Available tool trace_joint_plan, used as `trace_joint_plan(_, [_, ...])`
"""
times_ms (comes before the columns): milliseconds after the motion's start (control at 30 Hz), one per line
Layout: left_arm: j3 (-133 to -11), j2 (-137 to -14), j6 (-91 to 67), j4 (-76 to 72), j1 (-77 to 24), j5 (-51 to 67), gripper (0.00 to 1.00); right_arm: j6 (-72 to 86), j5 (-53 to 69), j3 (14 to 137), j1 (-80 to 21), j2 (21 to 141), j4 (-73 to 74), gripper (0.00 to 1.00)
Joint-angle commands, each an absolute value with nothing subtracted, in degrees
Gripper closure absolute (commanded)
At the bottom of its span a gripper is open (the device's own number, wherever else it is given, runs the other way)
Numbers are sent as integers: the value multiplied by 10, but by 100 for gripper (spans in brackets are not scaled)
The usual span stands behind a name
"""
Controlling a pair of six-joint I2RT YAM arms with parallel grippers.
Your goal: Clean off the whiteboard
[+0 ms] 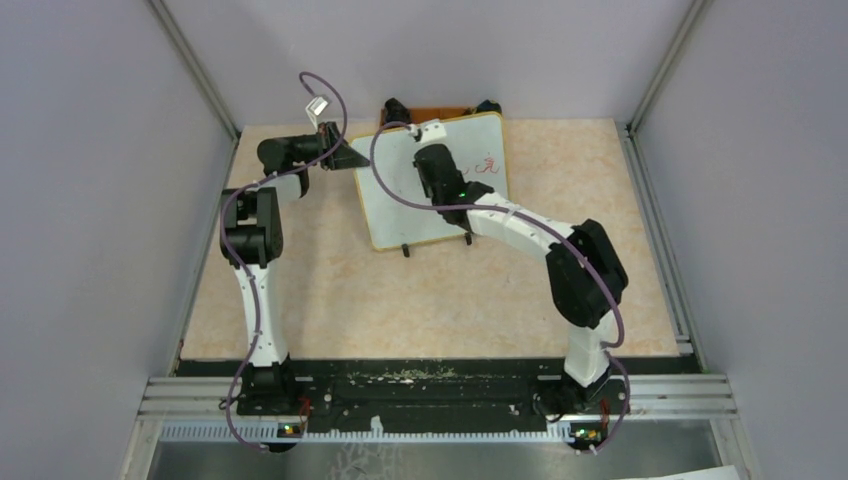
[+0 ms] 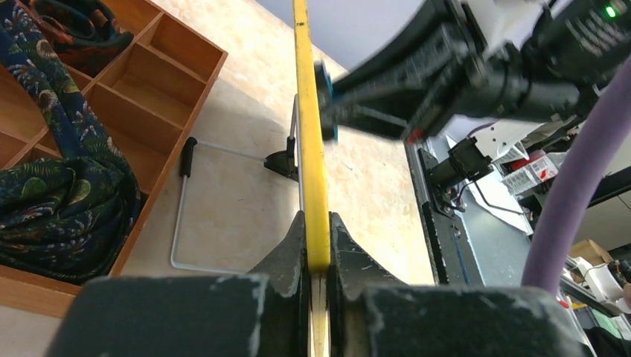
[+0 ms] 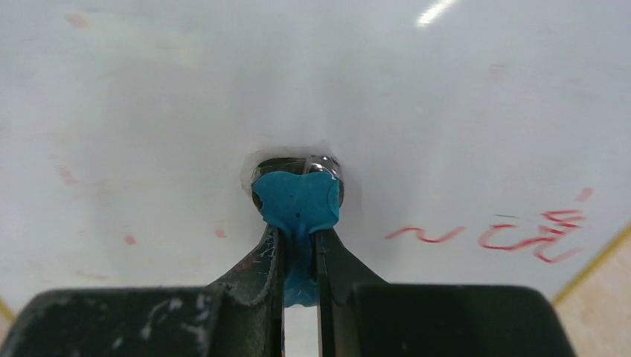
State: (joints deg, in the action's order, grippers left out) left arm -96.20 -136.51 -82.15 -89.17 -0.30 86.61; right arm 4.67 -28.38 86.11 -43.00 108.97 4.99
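Observation:
The whiteboard stands tilted on two small black feet at the back of the table. My left gripper is shut on its left edge. In the left wrist view that edge is a yellow frame strip clamped between the gripper fingers. My right gripper is over the board face, shut on a blue eraser whose dark pad presses on the white surface. Red handwritten marks sit to the right of the eraser, near the board's right edge. Faint red smudges lie to its left.
Behind the board stands an orange wooden tray with compartments holding dark patterned cloth. A thin wire stand lies on the table behind the board. Grey walls close in the table on three sides.

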Motion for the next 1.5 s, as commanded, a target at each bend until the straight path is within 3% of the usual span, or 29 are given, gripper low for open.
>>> trace_joint_plan(0, [-965, -1357, -846, -1026, -5, 1032, 100, 49, -336, 821, -372, 1041, 20, 100])
trace_joint_plan(200, [-967, -1360, -848, -1026, -5, 1032, 100, 63, -308, 849, -396, 1071, 26, 100])
trace_joint_plan(800, [-959, -1357, -845, -1026, -6, 1032, 100, 20, -336, 1085, -544, 1247, 95, 100])
trace_joint_plan(1100, [-958, -1355, -844, -1026, -6, 1032, 100, 20, -365, 1004, -505, 1196, 73, 100])
trace_joint_plan(1467, [-965, -1354, -847, -1026, -4, 1032, 100, 35, -366, 786, -397, 1042, 3, 100])
